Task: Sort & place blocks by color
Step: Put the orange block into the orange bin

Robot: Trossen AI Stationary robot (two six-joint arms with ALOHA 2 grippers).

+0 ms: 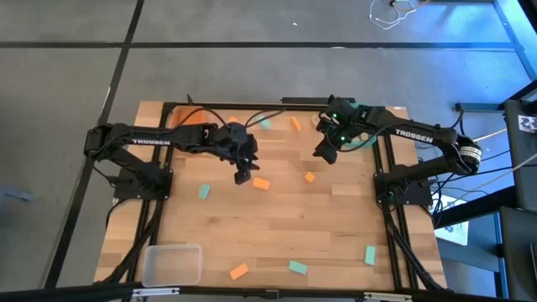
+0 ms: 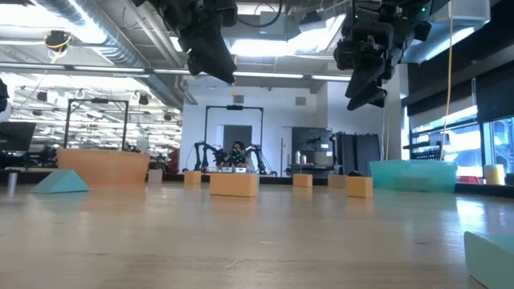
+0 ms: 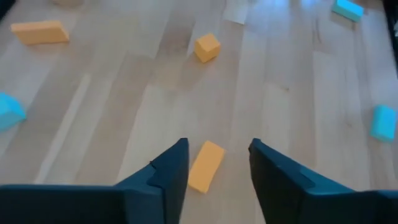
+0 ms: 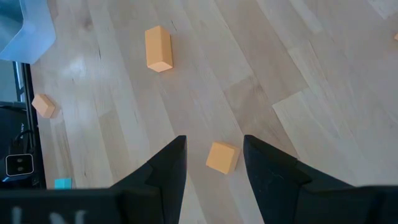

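While teal blocks (image 1: pixel 204 192) and a clear bin (image 1: pixel 172 264) lie well apart, an elongated orange block (image 3: pixel 205 165) is seen on the table (image 1: pixel 336 226) beneath the open, empty left gripper (image 3: pixel 217 171), its long axis running roughly along the fingers. An orange cube (image 4: pixel 221 157) is framed by the open, empty right gripper (image 4: pixel 212 162).

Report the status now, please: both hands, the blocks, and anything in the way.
Left hand open above an orange long block. Right hand open above an orange cube. Other blocks loose on the table. Nothing in the way.
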